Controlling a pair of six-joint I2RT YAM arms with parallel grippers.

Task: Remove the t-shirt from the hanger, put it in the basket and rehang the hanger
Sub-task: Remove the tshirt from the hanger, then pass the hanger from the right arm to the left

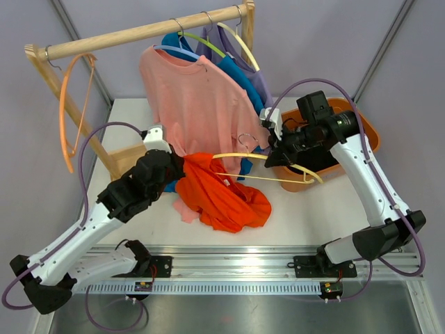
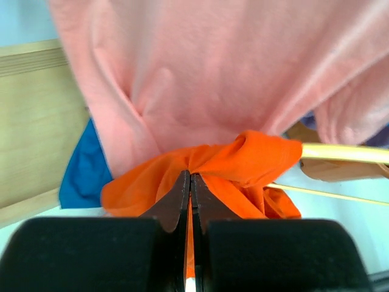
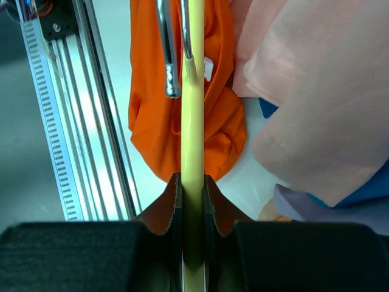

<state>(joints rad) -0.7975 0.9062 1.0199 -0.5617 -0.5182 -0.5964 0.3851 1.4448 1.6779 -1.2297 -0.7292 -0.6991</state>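
Observation:
The orange t-shirt (image 1: 222, 198) lies bunched on the white table, with one end still draped over the pale yellow hanger (image 1: 281, 161). My left gripper (image 1: 182, 167) is shut on a fold of the shirt's left end. In the left wrist view the orange t-shirt (image 2: 243, 158) is pinched between the closed jaws of the left gripper (image 2: 190, 177), and the hanger (image 2: 346, 153) runs off to the right. My right gripper (image 3: 192, 179) is shut on the hanger (image 3: 193, 121), holding it above the orange t-shirt (image 3: 152, 109). The hanger's metal hook (image 3: 167, 55) shows beside the bar.
A wooden rack (image 1: 139, 31) at the back carries a pink t-shirt (image 1: 195, 104), blue and purple shirts on hangers, and an empty orange hanger (image 1: 69, 104). An orange bin (image 1: 348, 132) sits at the right, behind my right arm. A metal rail (image 1: 229, 268) runs along the near edge.

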